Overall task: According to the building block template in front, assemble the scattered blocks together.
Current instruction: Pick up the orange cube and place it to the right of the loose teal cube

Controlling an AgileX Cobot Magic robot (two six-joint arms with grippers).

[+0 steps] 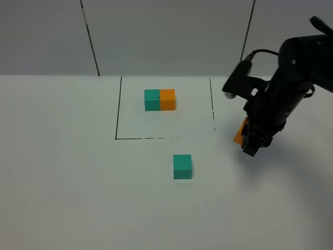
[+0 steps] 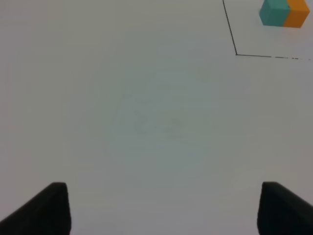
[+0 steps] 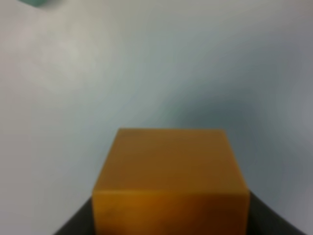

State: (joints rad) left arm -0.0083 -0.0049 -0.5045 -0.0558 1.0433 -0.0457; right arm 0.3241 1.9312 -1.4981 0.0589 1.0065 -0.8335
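I find the right tool [image 1: 251, 146] clamped on the orange cube [image 1: 240, 133], which looks tilted. The left tool [image 2: 161, 210] stands open and empty. The teal cube [image 1: 182, 166] lies well apart from the right tool. I judge that the grip is square and only the whole tool is tilted.

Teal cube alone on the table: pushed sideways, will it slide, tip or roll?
Probably slides: the teal cube sits flat on a smooth-looking table, with flat faces, so no rolling. Tipping seems unlikely, as it is as wide as tall. Likely stiff: the matching orange cube shows square edges in the right gripper.
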